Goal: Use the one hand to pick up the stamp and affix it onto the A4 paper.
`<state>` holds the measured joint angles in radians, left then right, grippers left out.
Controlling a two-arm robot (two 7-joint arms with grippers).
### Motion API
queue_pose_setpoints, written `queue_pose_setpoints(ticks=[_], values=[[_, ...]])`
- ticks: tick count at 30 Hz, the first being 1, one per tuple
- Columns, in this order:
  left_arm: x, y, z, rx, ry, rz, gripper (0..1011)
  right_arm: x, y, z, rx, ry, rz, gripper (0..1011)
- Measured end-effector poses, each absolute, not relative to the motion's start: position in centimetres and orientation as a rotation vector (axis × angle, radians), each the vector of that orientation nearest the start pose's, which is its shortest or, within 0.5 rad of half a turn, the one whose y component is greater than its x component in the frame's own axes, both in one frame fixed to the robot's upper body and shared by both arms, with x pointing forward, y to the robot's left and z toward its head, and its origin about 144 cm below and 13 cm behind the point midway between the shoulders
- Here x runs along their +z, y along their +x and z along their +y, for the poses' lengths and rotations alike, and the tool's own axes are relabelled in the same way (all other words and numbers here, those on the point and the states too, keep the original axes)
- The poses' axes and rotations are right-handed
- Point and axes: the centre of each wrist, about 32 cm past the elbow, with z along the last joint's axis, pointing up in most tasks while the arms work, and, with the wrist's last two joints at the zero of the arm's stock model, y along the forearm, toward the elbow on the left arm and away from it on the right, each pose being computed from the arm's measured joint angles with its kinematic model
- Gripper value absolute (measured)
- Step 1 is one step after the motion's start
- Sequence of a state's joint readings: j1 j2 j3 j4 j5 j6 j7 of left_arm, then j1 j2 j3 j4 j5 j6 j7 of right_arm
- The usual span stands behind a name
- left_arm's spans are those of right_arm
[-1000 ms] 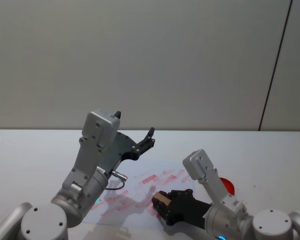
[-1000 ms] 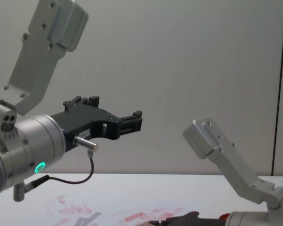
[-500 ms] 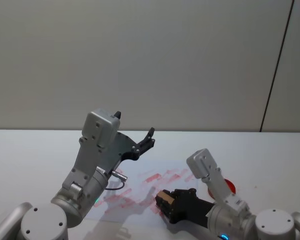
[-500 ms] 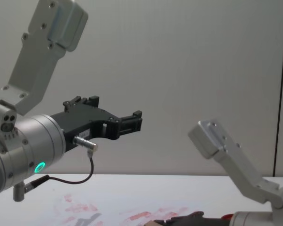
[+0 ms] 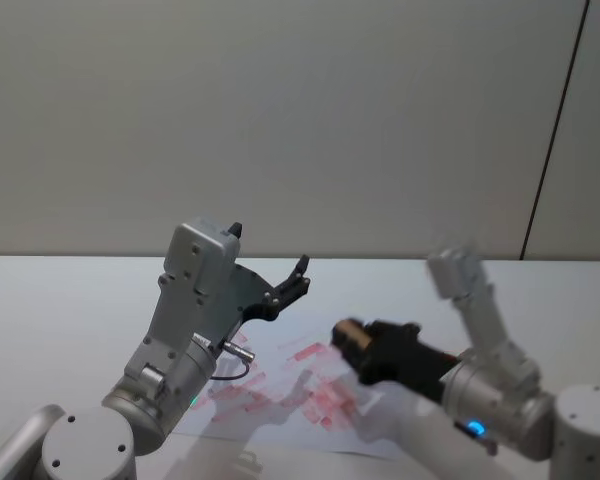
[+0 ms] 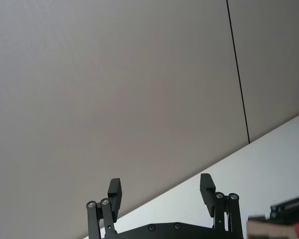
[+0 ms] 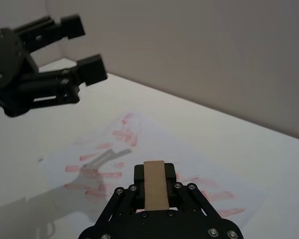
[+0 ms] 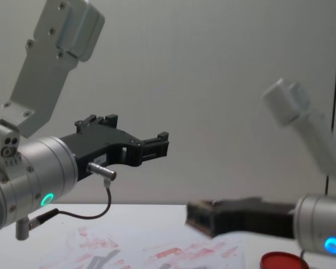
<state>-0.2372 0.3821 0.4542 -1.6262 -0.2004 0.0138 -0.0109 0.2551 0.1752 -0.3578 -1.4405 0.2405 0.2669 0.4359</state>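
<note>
My right gripper [image 5: 356, 343] hangs in the air above the A4 paper [image 5: 280, 392], shut on the stamp [image 5: 348, 335], a small tan wooden block. From the right wrist, the stamp [image 7: 155, 191] sits clamped between the black fingers, its end pointing over the A4 paper [image 7: 114, 149], which is covered in red marks. In the chest view the right gripper [image 8: 204, 216] floats clear of the A4 paper [image 8: 173, 255]. My left gripper [image 5: 300, 275] is held high on the left, open and empty; its spread fingers [image 6: 115, 191] face the wall.
A round red ink pad [image 8: 281, 261] lies on the white table [image 5: 60, 300] at the right, below the right arm. The left gripper [image 7: 84, 50] hovers high over the paper. A grey wall closes the back.
My right gripper has risen off the paper with the stamp and swung up and to the right. The left arm has stayed still.
</note>
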Motion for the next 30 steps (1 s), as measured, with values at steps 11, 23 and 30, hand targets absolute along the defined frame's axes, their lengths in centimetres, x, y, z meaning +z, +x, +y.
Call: queue_pose_setpoints(ticks=[11,23,30], values=[[120.4,49.2,19.8,1.124,0.061,-0.268,1003,118.4,50.9,-21.1,-0.908,-0.126,0.140,219],[120.4,49.2,19.8,1.124,0.061,-0.268,1002,117.1,50.3,-24.8,-0.989,-0.205,0.095,219],[120.4,49.2,19.8,1.124,0.061,-0.268,1002,116.1,50.6,-25.2,-0.998,-0.245,0.084,219]])
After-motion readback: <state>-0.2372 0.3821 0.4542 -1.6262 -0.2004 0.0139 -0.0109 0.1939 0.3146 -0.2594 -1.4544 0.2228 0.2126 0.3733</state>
